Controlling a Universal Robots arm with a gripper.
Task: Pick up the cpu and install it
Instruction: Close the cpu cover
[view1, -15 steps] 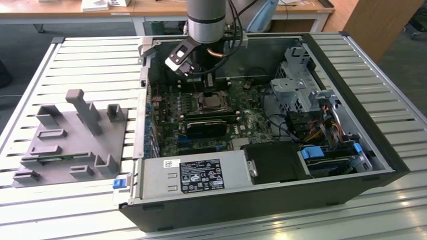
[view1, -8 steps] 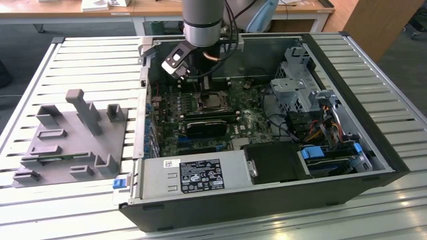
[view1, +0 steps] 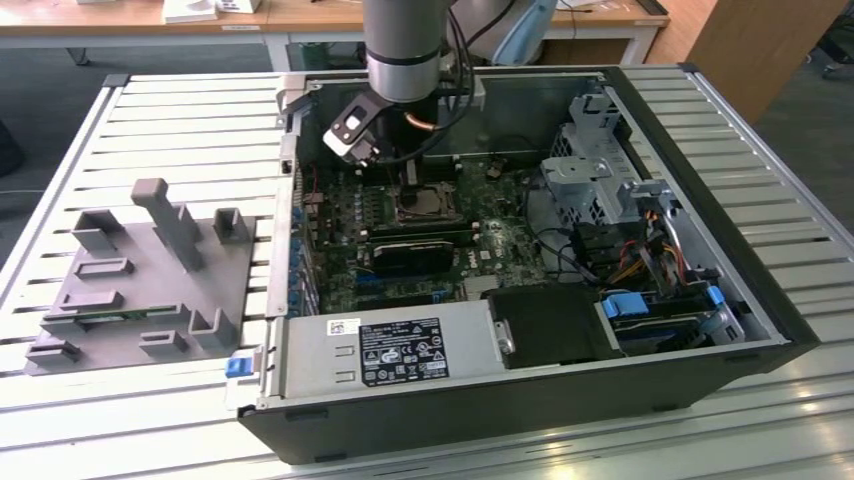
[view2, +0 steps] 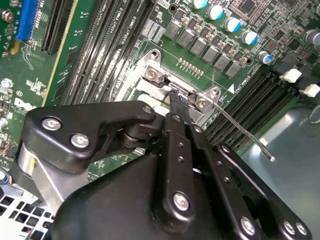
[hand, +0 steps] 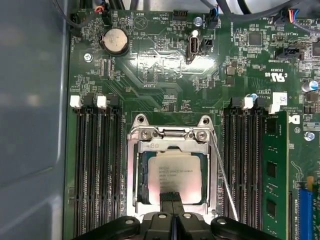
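First wrist view: fingers (hand: 170, 200) touch socketed cpu (hand: 175, 175).

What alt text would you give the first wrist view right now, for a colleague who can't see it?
The cpu, a silvery square chip, lies inside the open metal socket frame on the green motherboard, with the gripper touching the chip's near edge. Black memory slots flank the socket on both sides, and a round coin battery sits further up the board.
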